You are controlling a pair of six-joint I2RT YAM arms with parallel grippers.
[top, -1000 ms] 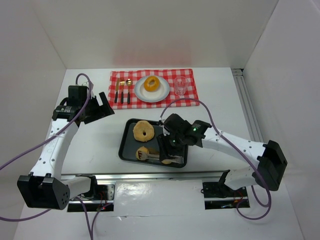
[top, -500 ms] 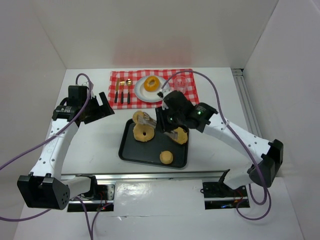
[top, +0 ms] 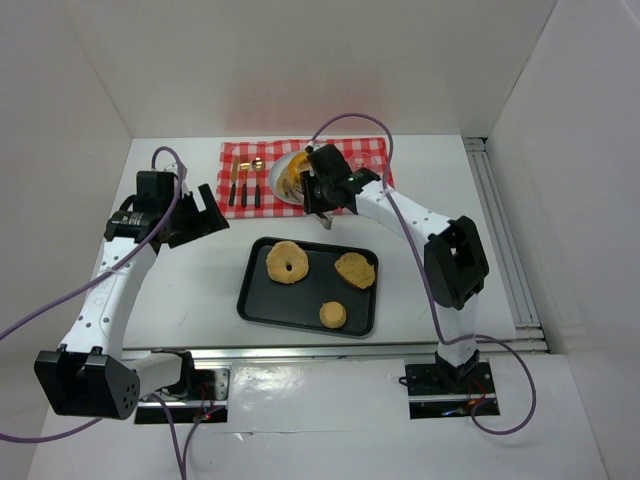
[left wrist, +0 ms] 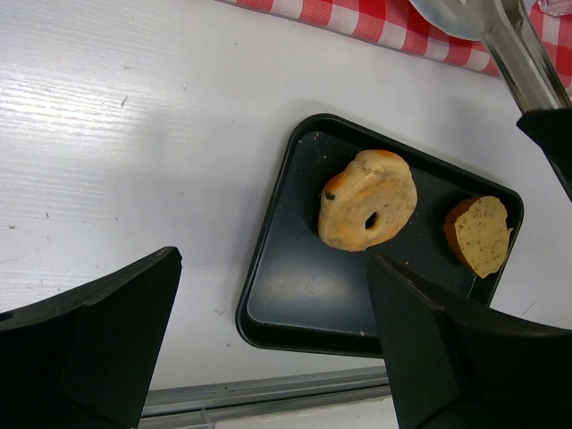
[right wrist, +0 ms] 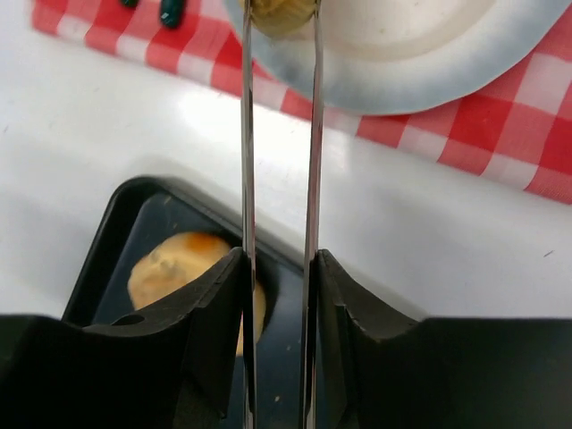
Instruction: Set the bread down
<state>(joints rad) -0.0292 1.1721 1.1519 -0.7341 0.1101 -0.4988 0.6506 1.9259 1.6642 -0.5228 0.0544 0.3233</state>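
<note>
Bun (right wrist: pixel 279 13) in tongs (right wrist: pixel 247 161) at plate (right wrist: pixel 420 63)

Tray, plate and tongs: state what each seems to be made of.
Tray: likely dark coated metal or plastic; matte black with soft sheen.
Plate: ceramic or plastic, cannot tell; smooth glossy white.
Tongs: probably metal; thin, silvery, reflective blades.
</note>
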